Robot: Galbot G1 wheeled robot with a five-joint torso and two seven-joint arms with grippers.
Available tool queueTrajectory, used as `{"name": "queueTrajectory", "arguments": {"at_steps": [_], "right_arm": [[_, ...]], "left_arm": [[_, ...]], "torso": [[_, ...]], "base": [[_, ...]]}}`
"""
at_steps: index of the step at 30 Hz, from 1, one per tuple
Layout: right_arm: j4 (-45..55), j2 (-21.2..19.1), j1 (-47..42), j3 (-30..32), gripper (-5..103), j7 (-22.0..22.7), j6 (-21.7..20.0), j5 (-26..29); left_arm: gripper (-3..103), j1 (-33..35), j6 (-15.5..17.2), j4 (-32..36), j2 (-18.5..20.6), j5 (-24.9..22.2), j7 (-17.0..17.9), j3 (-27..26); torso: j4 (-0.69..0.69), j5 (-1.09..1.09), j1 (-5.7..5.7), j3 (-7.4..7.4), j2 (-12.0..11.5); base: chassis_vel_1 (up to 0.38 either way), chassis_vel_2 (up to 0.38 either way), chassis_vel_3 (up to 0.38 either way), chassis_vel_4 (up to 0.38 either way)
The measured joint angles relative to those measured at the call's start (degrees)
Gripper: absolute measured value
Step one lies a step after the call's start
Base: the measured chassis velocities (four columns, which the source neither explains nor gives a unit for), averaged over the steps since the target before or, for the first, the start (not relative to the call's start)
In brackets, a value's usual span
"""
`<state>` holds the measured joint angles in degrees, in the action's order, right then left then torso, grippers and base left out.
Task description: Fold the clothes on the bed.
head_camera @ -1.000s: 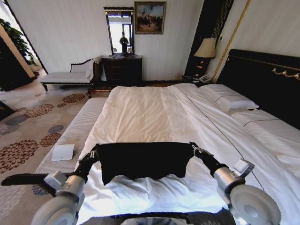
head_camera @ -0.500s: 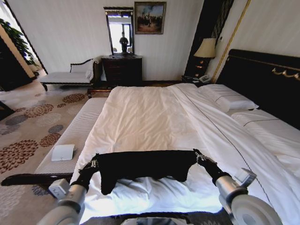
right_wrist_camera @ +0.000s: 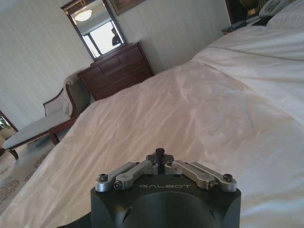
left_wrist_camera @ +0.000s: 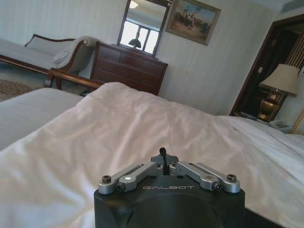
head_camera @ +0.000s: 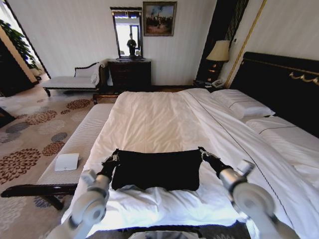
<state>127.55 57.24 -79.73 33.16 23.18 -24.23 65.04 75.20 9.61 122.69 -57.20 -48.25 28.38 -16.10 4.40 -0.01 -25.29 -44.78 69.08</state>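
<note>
We're mid-spread: the black T-shirt (head_camera: 157, 169) hangs over the near end of the bed (head_camera: 149, 119), stretched between our 2 grippers. Left gripper (head_camera: 112, 160) sits at the shirt's left upper corner, right gripper (head_camera: 203, 153) at the right upper corner. In both wrist views the linkages look drawn in, so we judge both clamped on fabric, though the pinch itself is hidden. The GALBOT lettering is visible.

Our read: this is a swing to spread the shirt out, the far edge carried by both arms. Next move calls for keeping both corners level and the shirt taut, then setting the edge down square.

Surface: white duvet, soft, mildly creased. Room: pale striped bench (head_camera: 75, 144) just beside the bed's left side, chaise longue (head_camera: 75, 79), dark dresser (head_camera: 129, 73) under a mirror, lamp (head_camera: 218, 52), patterned carpet.
</note>
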Motion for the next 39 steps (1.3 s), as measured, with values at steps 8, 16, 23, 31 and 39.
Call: {"name": "queueTrajectory", "arguments": {"at_steps": [8, 16, 23, 31, 39], "right_arm": [[-15.60, -0.04, 9.74, -7.07, 1, -3.78, 4.18, -5.79], [-32.56, 3.32, 21.00, -15.93, 1, -6.97, 12.86, -13.87], [-45.12, 7.29, 27.98, -21.37, 1, -8.77, 18.77, -20.58], [-55.66, 11.22, 35.29, -23.87, 1, -9.62, 23.44, -27.07], [-60.88, 11.77, 39.56, -25.11, 1, -9.69, 26.80, -31.46]], "left_arm": [[0, -17.03, -2.09, -17.23, -3.05, -1.94, -1.53, 8.71], [0, -29.13, -6.25, -36.21, -8.82, 2.98, -5.46, 14.22], [0, -33.08, -9.23, -44.29, -11.98, 5.22, -6.32, 13.81], [0, -36.21, -11.66, -51.79, -14.86, 7.56, -8.20, 13.38], [0, -38.86, -12.40, -56.78, -18.94, 7.99, -9.07, 14.20]], "torso": [[0.03, 0.02, -0.01, 0.00, 0.00], [0.01, 0.00, -0.01, 0.00, -0.01], [0.01, 0.01, -0.01, 0.00, -0.01], [-0.01, 0.00, 0.00, 0.01, 0.00], [0.01, 0.01, 0.02, 0.02, 0.00]], "base": [[0.000, 0.000, 0.000, 0.000], [0.000, 0.000, 0.000, 0.000], [0.000, 0.000, 0.000, 0.000], [0.000, 0.000, 0.000, 0.000], [0.000, 0.000, 0.000, 0.000]]}}
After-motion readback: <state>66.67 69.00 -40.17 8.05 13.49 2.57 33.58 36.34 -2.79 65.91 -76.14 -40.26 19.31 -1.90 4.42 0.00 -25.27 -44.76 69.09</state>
